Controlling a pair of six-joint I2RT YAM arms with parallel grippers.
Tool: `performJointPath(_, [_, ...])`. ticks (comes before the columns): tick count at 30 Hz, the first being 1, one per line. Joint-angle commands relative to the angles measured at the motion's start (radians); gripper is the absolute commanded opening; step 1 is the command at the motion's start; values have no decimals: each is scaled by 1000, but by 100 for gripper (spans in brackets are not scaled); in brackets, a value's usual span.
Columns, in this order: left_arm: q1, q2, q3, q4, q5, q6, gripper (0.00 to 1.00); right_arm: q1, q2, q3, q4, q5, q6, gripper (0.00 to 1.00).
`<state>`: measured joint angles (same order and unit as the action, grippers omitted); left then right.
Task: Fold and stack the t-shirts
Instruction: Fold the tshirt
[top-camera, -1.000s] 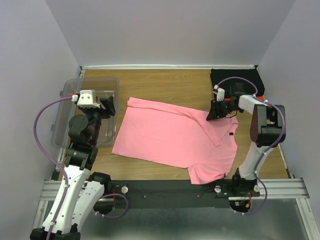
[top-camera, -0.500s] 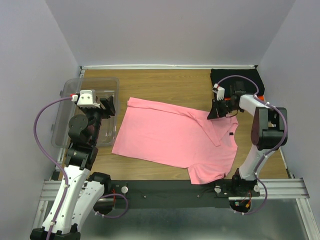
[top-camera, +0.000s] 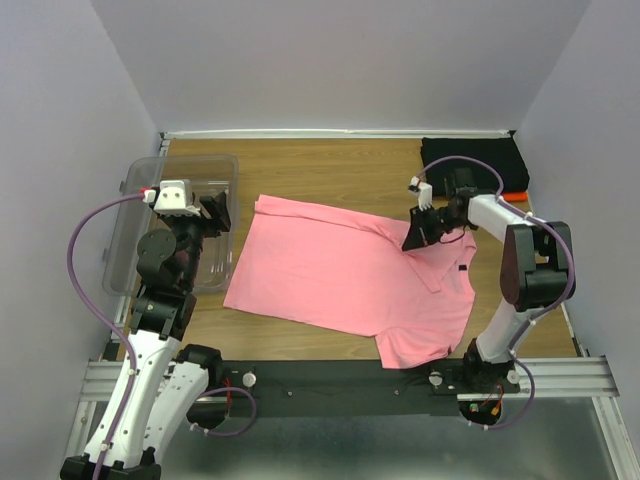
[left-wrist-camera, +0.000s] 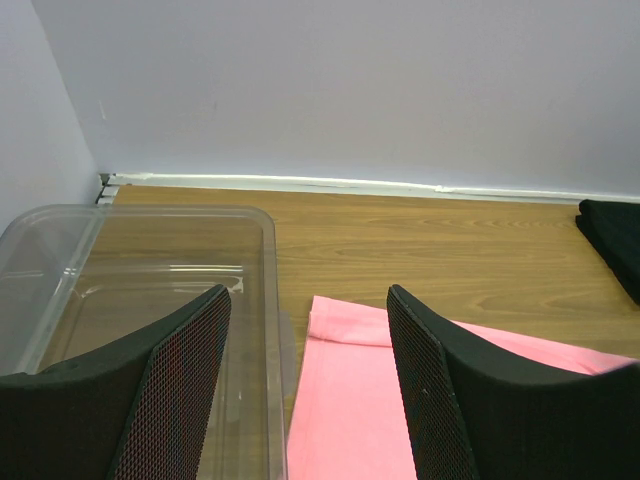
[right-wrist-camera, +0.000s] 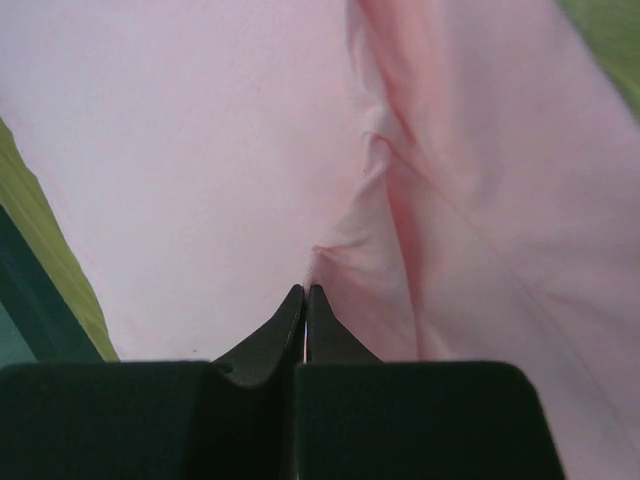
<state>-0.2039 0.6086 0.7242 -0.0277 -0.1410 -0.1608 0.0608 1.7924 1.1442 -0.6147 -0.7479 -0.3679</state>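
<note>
Pink t-shirt (top-camera: 340, 275) fold between closed right jaws; left jaws wide.

Soft, even light from above leaves barely any shadow on the surface (top-camera: 330, 165) around the pink t-shirt (top-camera: 340, 275). Pale glare streaks the clear tub (left-wrist-camera: 272, 300). The right wrist view is washed out, the right end effector (right-wrist-camera: 305, 298) dark and blurred.
</note>
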Motion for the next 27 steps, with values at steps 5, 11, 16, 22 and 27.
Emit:
performJointPath(5, [6, -4, -14, 3, -3, 14, 72, 106, -68, -43, -63, -13, -6, 6])
performJointPath(11, [6, -4, -12, 3, -5, 15, 72, 184, -36, -32, -74, -4, -8, 10])
performJointPath(16, [6, 0, -14, 3, -6, 15, 72, 234, -11, -12, -83, -33, -9, 16])
performJointPath(22, [6, 3, -14, 2, -11, 15, 72, 261, 4, -1, -128, -39, -54, 31])
performJointPath(27, [6, 8, -12, 2, -9, 17, 72, 260, -50, 12, -149, -19, -74, 44])
